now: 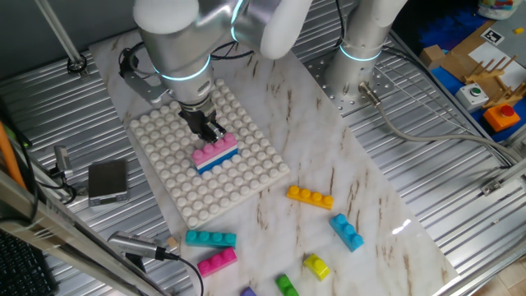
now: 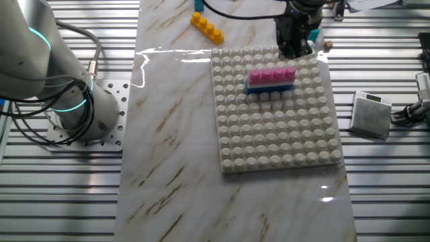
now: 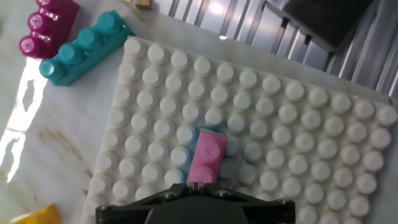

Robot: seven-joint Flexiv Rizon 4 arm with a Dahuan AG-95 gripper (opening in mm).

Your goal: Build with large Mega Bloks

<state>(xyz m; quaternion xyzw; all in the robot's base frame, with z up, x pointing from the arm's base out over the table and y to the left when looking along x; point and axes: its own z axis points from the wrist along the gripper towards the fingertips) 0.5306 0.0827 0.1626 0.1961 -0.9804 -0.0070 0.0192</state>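
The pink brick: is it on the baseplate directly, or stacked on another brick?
Stacked. The pink brick sits on a thin white brick atop a blue brick, which is pressed onto the white baseplate; a blue edge shows under it.

Ten Mega Bloks in view: three stacked on one white studded baseplate, a pink brick atop a thin white one atop a blue brick; seven loose on the counter, one each orange, light blue, teal, magenta, yellow, green, and purple, barely visible.
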